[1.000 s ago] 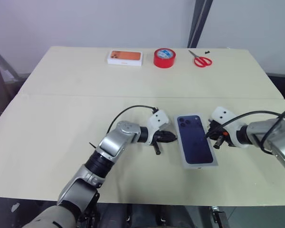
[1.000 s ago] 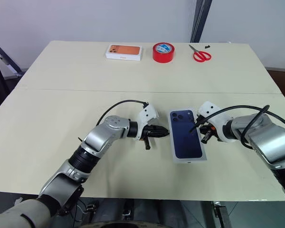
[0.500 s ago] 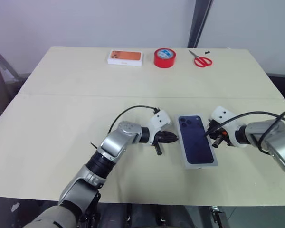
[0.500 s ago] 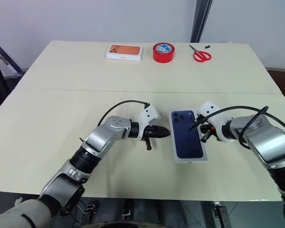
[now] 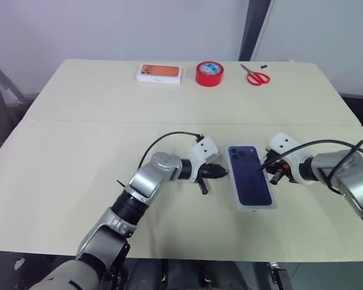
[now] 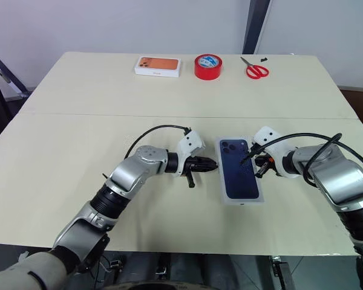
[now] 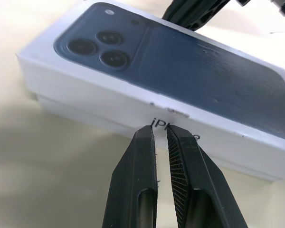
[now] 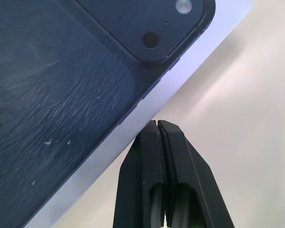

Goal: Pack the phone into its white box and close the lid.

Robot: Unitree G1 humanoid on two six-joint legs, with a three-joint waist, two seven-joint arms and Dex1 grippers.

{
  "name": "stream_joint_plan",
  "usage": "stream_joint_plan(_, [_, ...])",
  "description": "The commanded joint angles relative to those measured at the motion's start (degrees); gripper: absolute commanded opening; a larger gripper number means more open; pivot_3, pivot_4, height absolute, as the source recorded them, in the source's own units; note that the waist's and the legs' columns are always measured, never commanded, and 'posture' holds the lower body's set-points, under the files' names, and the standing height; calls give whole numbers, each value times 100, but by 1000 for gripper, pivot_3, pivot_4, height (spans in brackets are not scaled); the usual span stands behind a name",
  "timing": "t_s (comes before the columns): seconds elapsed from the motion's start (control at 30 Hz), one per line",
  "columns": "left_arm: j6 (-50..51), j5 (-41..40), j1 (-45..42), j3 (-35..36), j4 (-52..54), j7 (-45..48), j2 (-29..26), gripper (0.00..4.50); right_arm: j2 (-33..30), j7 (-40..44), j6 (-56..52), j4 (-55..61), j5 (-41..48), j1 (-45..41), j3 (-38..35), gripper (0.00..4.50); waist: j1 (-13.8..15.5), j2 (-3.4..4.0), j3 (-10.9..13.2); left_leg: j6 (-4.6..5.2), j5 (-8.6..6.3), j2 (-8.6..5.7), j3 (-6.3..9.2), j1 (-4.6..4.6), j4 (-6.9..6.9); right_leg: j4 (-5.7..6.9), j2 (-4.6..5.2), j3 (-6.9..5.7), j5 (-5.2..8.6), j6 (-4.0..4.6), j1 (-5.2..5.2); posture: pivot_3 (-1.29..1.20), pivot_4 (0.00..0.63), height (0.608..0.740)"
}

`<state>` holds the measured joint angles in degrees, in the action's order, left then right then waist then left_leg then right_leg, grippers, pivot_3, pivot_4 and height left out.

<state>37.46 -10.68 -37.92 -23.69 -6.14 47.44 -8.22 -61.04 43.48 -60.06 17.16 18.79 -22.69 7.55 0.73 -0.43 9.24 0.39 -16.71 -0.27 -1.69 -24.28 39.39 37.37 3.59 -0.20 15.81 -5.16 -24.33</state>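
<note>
Lid (image 5: 251,178) edges seemingly touched by clenched left fingers (image 7: 147,142) and right fingers (image 8: 156,130); table (image 5: 78,151) open around.

Left gripper (image 5: 221,173) points toward three o'clock, fingers nearly together; right gripper (image 5: 270,173) points toward nine o'clock, fingers pressed together.

A bare test lab: plain beige table (image 5: 78,121), grey walls (image 5: 109,24).

partial "iP…e" print, side wall of lid (image 7: 147,107)
</note>
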Motion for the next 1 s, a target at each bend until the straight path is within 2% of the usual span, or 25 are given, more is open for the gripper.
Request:
stream_joint_plan(0.03, [67, -86, 21, 186, 164, 11, -100, 507, -328, 232, 331, 69, -24, 131, -513, 54, 0, 0, 0, 0, 0, 0, 0, 0, 0, 0, 0, 0, 0, 0, 0, 0, 150, 725])
stream_joint_plan(0.17, [76, -163, 13, 393, 242, -24, -235, 507, -600, 547, 770, 94, 15, 520, -940, 54, 3, 1, 0, 2, -1, 0, 0, 0, 0, 0, 0, 0, 0, 0, 0, 0, 150, 725])
stream_joint_plan(0.3, [-30, -335, -371, 837, 25, -212, -8, 507, -763, 1155, 1189, 460, 326, 1205, -1654, 54, 20, 0, 0, 7, -4, 0, 1, -1, 3, 3, 0, -1, 0, -1, 0, 0, 150, 725])
stream_joint_plan(0.4, [-183, -279, -773, 892, -455, -355, 287, 507, -638, 1414, 1017, 956, 742, 1595, -1932, 54, 16, 0, 0, 15, -9, -1, 0, -3, 15, 7, -2, -1, 0, -2, 1, 0, 150, 725])
stream_joint_plan(0.6, [-719, 350, -1256, 362, -1751, -416, 655, 507, -336, 1053, 811, 1450, 747, 2066, -1608, 54, -8, -3, -2, 18, -11, -1, 1, 0, 22, 9, -6, -1, 0, -3, 9, 0, 150, 725])
stream_joint_plan(0.73, [-782, 820, -1337, -132, -2407, -353, 753, 507, -348, 795, 837, 1542, 463, 2302, -1311, 54, 6, -4, -4, 19, -11, 0, 3, 7, 25, 21, -10, 0, 1, -4, 9, 0, 150, 725])
stream_joint_plan(0.9, [-799, 962, -1279, -179, -2562, -324, 856, 507, -378, 743, 879, 1574, 383, 2495, -1305, 54, 16, -14, -12, 46, -27, 0, 6, 48, 35, 4, -8, -2, 5, -9, 68, 0, 150, 725])
stream_joint_plan(1.0, [-941, 820, -1296, 221, -2361, -473, 810, 507, -231, 609, 1075, 1406, 359, 2328, -1572, 54, 7, -15, -12, 70, -44, 1, 7, 93, 34, -13, -3, -2, 11, -18, 121, 0, 150, 725])
